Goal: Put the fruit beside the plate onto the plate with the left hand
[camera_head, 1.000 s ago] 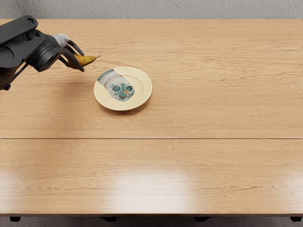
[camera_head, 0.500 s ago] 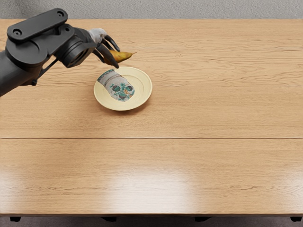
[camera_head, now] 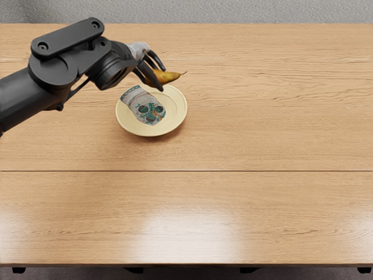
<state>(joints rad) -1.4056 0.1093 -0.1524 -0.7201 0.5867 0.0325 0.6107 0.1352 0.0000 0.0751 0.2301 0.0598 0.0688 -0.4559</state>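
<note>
**Head Camera Looked Down Across Table**

A single view from the robot's head looked down at a slant on the wooden table (camera_head: 233,204), facing its far edge. The tabletop ran out past both sides of the frame. Its near edge lay along the bottom, and a grey strip of background (camera_head: 233,10) showed beyond the far edge. The plate (camera_head: 176,112) sat left of centre, toward the far edge.

One table (camera_head: 262,146), one cream plate (camera_head: 176,115), one yellow fruit (camera_head: 168,76), one patterned object (camera_head: 144,106), one arm (camera_head: 52,70), one hand (camera_head: 146,60).
</note>
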